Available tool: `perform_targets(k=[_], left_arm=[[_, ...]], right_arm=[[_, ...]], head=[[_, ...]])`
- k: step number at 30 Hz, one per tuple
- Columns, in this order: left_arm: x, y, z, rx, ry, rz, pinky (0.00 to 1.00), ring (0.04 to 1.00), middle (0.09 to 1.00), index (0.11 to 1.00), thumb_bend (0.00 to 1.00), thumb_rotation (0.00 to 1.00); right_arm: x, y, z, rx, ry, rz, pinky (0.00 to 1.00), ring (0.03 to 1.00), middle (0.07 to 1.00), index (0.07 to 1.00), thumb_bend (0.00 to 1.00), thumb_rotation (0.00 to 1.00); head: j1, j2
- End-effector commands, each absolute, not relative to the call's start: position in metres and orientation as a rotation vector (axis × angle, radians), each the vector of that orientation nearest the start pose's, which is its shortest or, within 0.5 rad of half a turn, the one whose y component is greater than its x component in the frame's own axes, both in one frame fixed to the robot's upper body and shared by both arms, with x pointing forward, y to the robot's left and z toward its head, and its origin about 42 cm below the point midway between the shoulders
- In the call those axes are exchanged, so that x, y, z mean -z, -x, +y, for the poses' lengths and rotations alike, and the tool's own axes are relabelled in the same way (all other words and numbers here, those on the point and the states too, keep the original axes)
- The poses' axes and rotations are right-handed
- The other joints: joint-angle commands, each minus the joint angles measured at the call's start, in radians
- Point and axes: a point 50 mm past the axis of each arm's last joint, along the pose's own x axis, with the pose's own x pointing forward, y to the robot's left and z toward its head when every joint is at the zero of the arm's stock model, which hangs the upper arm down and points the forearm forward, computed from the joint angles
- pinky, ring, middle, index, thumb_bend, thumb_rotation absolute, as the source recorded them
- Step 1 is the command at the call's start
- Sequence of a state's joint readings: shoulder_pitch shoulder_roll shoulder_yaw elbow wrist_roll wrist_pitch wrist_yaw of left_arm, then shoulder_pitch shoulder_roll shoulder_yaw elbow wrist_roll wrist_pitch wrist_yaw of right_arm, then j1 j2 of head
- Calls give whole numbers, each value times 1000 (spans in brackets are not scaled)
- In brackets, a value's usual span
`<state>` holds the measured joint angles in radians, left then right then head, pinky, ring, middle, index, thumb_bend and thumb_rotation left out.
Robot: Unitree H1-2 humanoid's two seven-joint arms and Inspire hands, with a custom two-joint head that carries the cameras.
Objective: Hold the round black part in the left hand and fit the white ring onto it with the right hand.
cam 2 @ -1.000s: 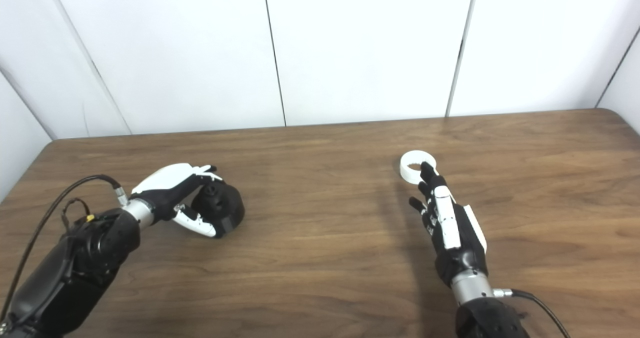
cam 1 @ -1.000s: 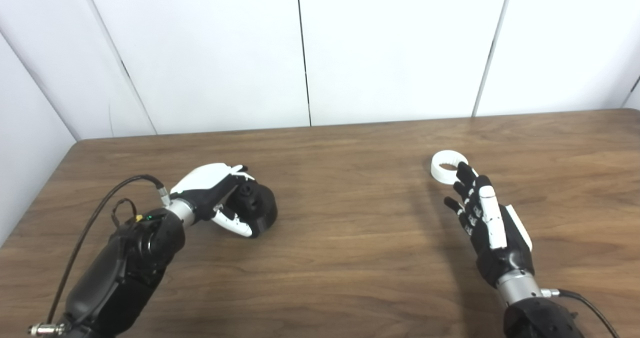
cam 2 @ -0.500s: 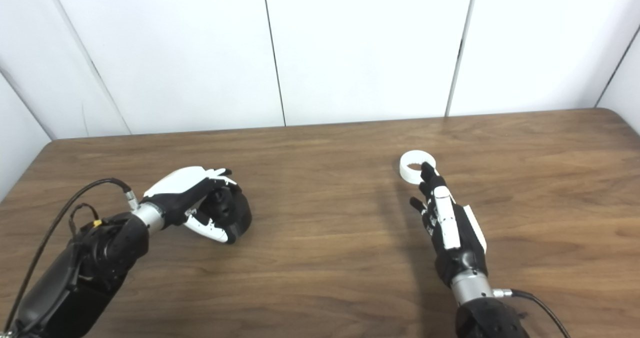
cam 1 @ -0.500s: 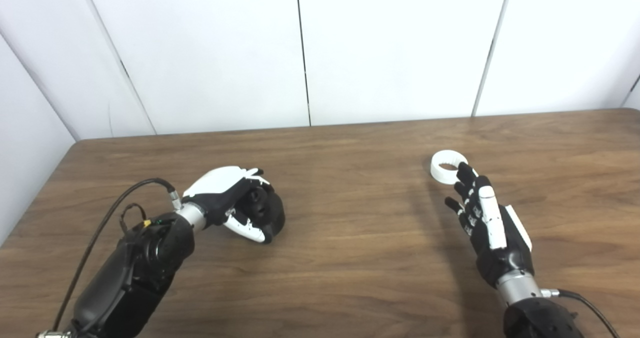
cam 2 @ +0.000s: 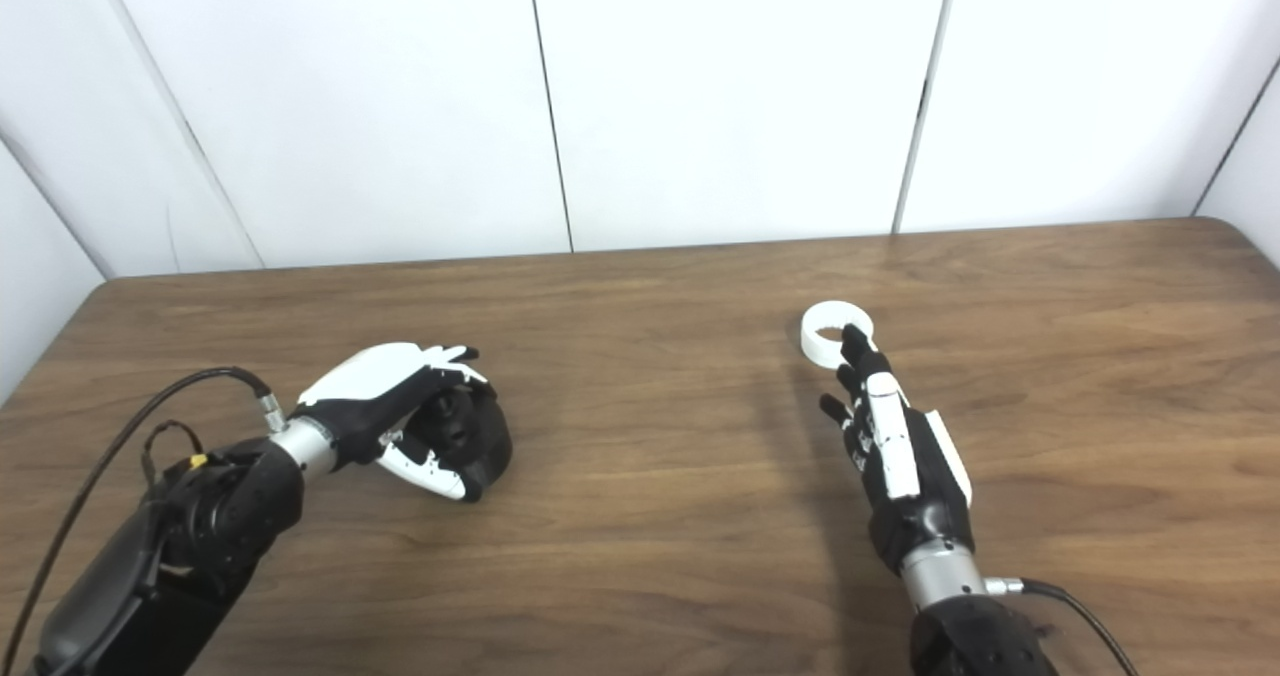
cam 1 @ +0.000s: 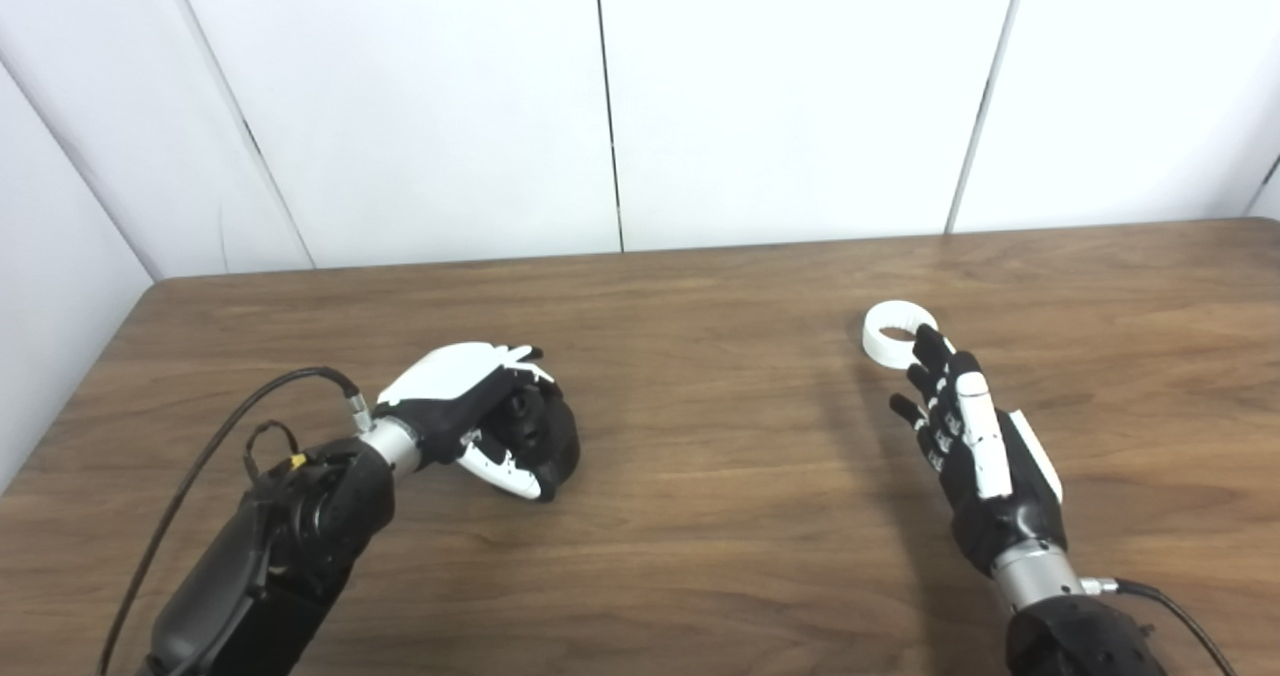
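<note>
Round black part (cam 1: 540, 434) on the wooden table (cam 1: 700, 516), well left of the white ring (cam 1: 893, 332), left hand (cam 1: 470, 411) wrapped around the part, fingers and thumb closed on it, right hand (cam 1: 965, 446) well above the table, nearer the robot than the ring, fingers spread wide, holding nothing

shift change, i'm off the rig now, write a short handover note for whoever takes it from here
Left hand: shut on the black part, low at the table; lifted or resting, cannot tell.
Right hand: open, holds nothing, fingertips well above the table, not yet at the white ring.
The ring lies flat on the table, right of centre.
Done: black part gripped.
Left: pick up the ring with the right hand, bring the two together, fit the ring on.
</note>
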<state>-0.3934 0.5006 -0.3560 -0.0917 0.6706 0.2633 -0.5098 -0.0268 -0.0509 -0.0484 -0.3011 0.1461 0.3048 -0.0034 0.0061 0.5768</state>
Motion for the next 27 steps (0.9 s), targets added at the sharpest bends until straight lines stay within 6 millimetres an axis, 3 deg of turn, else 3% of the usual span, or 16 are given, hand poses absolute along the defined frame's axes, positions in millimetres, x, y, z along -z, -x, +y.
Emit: perform_targets(k=[1,12,27], left_arm=[[-224,-381,248,477,-1284,-40,978,1000,987,771,891,284],[-224,-379,246,476,-1267,-50,972,1000,982,750,888,262],[-225,-369,226,520,-1249,-87,960,1000,969,740,893,273]], right_arm=[[-180,-289,-229,-28,-99,-101,940,1000,991,965,451,1000],[-181,-289,-227,-31,-80,-95,934,994,985,963,445,1000],[-184,-289,-225,-27,-81,-98,945,1000,988,971,461,1000]], head=[[1,2],[-4,9],[-12,16]])
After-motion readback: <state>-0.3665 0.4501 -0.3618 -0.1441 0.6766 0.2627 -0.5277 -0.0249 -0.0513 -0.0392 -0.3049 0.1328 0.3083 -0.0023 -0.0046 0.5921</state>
